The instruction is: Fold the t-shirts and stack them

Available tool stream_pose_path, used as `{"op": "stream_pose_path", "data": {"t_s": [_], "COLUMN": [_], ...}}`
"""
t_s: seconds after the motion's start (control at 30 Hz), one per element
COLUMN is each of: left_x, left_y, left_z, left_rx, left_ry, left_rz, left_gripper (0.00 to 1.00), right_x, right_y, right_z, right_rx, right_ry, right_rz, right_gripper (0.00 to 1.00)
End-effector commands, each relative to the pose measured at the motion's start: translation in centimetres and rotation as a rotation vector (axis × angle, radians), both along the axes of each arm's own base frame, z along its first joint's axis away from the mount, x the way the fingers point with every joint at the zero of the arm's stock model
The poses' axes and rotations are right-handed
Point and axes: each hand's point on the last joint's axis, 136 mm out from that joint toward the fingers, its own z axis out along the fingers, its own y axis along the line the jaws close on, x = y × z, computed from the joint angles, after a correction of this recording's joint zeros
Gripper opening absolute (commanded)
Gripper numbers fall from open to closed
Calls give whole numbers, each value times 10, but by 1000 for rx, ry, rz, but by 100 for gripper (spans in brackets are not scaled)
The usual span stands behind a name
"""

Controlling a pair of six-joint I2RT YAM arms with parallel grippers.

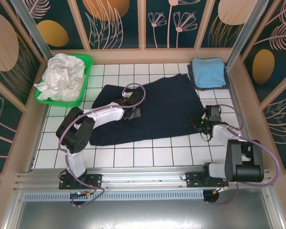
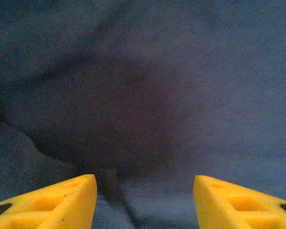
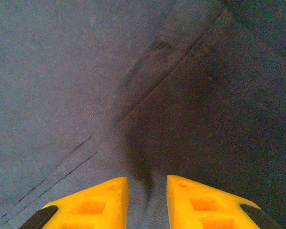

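Overhead and wrist views, shirt folding. The navy t-shirt (image 1: 157, 102) lies spread on the tiled table (image 1: 171, 152), directly under both pincers.

Your left pincer (image 2: 144, 179) stands over the shirt's middle with its yellow fingers (image 2: 71, 198) spread. Navy cloth shows in the gap, and a low wrinkle runs just inside the left-hand finger. You cannot tell from the wrist view whether the tips touch the cloth. From above, the wrist hides the fingers.

Your right pincer (image 3: 147, 180) sits at the shirt's right edge, its fingers part open over a dark crease of navy cloth. A stitched seam (image 3: 133, 98) runs diagonally ahead of it. Whether any cloth sits between the pads is hidden.

Beyond the right pincer, well apart, a folded light blue t-shirt (image 1: 209, 71) rests on a grey cloth (image 1: 224, 85) that is mostly covered. Far beyond the left pincer, to its left, crumpled white t-shirts (image 1: 62, 76) fill a green basket (image 1: 86, 76). You cannot count them.
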Motion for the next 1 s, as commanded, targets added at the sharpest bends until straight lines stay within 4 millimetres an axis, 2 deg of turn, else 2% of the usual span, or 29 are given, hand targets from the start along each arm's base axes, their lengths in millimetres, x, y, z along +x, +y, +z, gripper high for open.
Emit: {"op": "stream_pose_path", "data": {"t_s": [0.0, 0.27, 0.37, 0.5, 0.57, 0.67, 0.8, 0.97], "left_x": [8, 9, 12, 12, 12, 12, 12, 18], "left_y": [10, 25, 23, 19, 18, 18, 18, 9], "left_z": [2, -15, -19, -22, -25, -28, -24, -2], "left_rx": [52, 122, 113, 107, 108, 116, 116, 88], "left_ry": [-2, 16, 26, 36, 42, 51, 47, 1], "left_rz": [65, 118, 111, 95, 87, 77, 68, 23], "left_gripper": [55, 49, 40, 40, 31, 27, 14, 0], "right_x": [-1, 0, 0, 0, 0, 0, -1, 0], "right_y": [-2, -1, 0, -1, -2, -2, -3, -3], "right_z": [-3, -2, -2, -2, -2, -1, -1, -1], "right_rx": [2, 22, 27, 31, 30, 32, 32, 35], "right_ry": [-10, -21, -22, -23, -25, -26, -27, -29], "right_rz": [22, 28, 31, 27, 25, 23, 20, 21], "right_gripper": [28, 28, 28, 28, 28, 28, 28, 28]}}
